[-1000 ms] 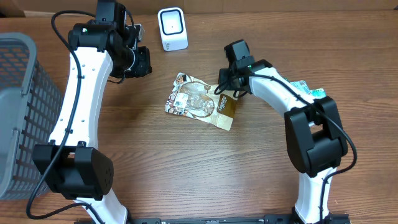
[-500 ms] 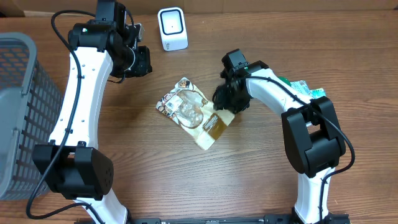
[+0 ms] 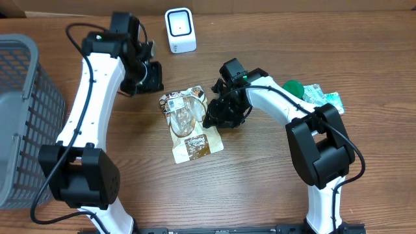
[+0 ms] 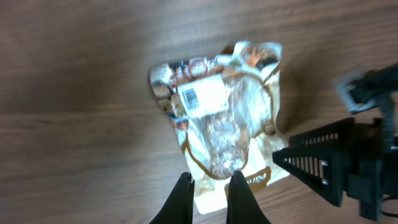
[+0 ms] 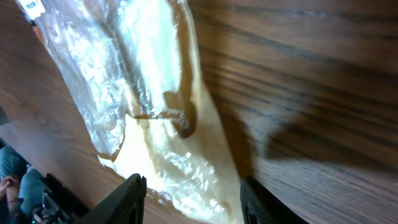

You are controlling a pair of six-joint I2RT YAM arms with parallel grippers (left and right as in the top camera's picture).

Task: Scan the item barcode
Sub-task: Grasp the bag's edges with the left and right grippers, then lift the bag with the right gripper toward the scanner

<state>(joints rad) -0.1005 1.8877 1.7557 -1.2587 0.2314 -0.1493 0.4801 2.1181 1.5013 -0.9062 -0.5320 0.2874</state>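
Note:
The item is a clear snack bag [image 3: 190, 123] lying flat on the table, with its white barcode label [image 3: 172, 102] face up at the top left corner. In the left wrist view the bag [image 4: 224, 124] and its label [image 4: 205, 96] lie below. My left gripper [image 3: 151, 77] hovers above the bag's upper left, shut and empty [image 4: 210, 193]. My right gripper [image 3: 218, 114] is down at the bag's right edge. Its fingers are apart, straddling the crinkled plastic [image 5: 155, 112], and it is open [image 5: 194, 196]. The white scanner [image 3: 180, 29] stands at the back.
A grey mesh basket [image 3: 19, 117] fills the left edge. A green item [image 3: 292, 88] and a pale packet [image 3: 323, 97] lie right of the right arm. Bare table shows at the back left.
The bag slid left and turned clockwise, so its brown end now points toward the front. My right gripper moved left with it. The left gripper shifted slightly to the front, toward the bag.

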